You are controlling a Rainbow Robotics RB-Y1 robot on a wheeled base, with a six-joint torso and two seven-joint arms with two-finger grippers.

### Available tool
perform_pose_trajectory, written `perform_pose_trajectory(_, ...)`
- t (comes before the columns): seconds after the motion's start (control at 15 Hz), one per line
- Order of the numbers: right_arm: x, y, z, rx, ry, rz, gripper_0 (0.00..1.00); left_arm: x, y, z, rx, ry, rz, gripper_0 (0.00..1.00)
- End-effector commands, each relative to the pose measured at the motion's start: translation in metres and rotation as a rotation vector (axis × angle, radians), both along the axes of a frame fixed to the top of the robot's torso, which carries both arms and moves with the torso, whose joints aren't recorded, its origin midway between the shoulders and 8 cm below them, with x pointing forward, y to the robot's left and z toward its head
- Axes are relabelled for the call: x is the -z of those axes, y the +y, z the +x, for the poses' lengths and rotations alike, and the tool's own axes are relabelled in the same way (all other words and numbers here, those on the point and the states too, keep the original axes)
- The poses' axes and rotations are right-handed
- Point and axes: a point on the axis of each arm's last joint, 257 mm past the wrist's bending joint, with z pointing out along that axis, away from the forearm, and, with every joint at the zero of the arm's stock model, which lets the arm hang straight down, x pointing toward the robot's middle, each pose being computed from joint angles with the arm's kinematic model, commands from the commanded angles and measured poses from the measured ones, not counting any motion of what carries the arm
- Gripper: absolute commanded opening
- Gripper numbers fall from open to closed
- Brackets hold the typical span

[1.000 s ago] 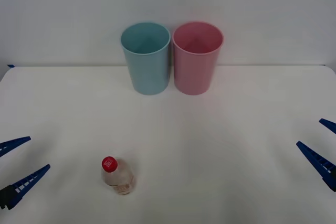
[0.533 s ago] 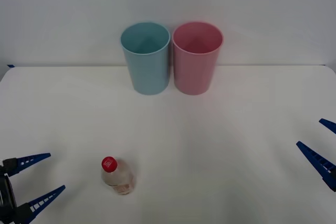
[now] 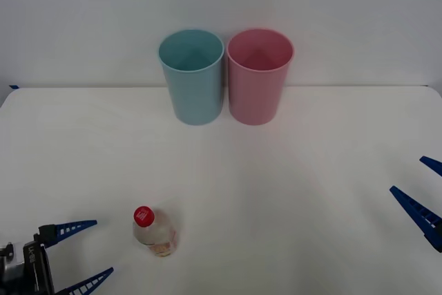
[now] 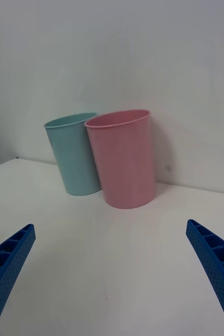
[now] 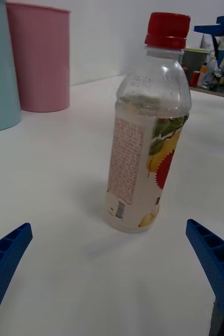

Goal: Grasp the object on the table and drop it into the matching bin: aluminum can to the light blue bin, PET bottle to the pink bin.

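- Left end effector (image 3: 81,253): spread wide, holding nothing, touching nothing; low over the bench (image 3: 290,191) at the near left corner, just left of the bottle (image 3: 155,231).
- Right end effector (image 3: 421,191): spread wide too, nothing between the fingers; out at the bench's right edge, well apart from bottle and bins.
- Bottle: upright on the bench, near left, red cap on; well apart from both bins.
- Blue bin (image 3: 193,77) and pink bin (image 3: 259,77): upright side by side at the far edge against the wall, just about touching; blue to the left.
- Left wrist view: bottle (image 5: 146,131) close up between the spread fingers (image 5: 216,268), with fruit label, barcode and clear upper part; both bins (image 5: 41,58) behind it. The other end effector (image 5: 219,26) shows far off beyond the cap.
- Right wrist view: both bins (image 4: 123,157) from the side, pink nearer; fingers (image 4: 7,262) at the two corners.
- Front view: open bin mouths seen from above.
- Count: 1 bottle, 2 bins, 2 end effectors.
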Motion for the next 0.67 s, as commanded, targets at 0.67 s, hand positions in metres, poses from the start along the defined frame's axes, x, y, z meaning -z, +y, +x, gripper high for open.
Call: perform_pose_trajectory(0.67,0.000,0.000,0.000,0.000,0.000,0.000,1.00,0.003,-0.068,0.013,-0.004,-0.061,-0.111,1.00)
